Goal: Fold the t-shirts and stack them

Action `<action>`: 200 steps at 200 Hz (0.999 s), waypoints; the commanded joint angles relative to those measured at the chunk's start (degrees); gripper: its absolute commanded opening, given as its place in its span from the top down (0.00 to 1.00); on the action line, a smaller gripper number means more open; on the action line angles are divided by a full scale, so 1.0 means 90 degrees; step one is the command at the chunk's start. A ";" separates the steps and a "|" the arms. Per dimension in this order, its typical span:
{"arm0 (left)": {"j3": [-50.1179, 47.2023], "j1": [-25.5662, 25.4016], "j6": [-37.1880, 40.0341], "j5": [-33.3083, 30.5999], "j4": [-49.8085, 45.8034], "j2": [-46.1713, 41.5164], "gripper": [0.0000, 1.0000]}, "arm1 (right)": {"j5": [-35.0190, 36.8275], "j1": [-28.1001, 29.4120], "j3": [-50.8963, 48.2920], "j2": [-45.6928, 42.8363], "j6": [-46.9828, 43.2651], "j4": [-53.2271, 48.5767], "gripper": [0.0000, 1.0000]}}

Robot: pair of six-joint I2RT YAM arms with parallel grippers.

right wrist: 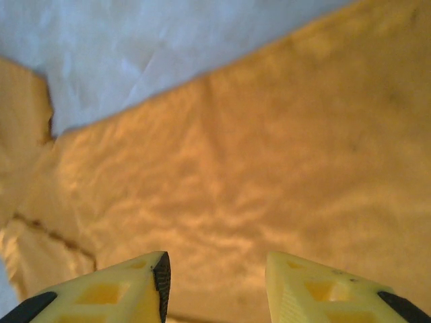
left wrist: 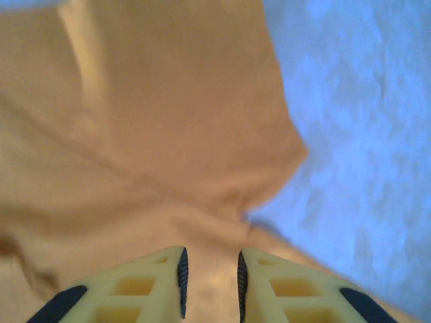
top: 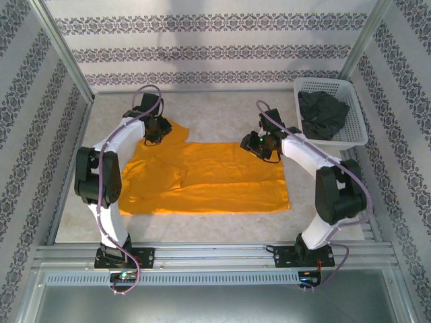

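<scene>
White-sleeved black arms (top: 111,219), lilac cables (top: 149,87)

No text, label, brand, number or sign can be read anywhere in these views.
</scene>
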 commanded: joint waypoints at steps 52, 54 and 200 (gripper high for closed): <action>0.1325 0.0443 0.1502 -0.0773 0.1690 0.1807 0.76 | 0.0689 -0.0169 0.1381 0.0950 -0.0813 -0.0867 0.56; 0.1376 0.0445 0.1520 -0.0774 0.1714 0.1861 0.76 | 0.0683 -0.0184 0.1386 0.0950 -0.0813 -0.0875 0.56; 0.5921 0.0233 0.1259 -0.0905 -0.3174 0.5113 0.63 | 0.1251 -0.0531 0.1383 0.0937 -0.0967 -0.1440 0.54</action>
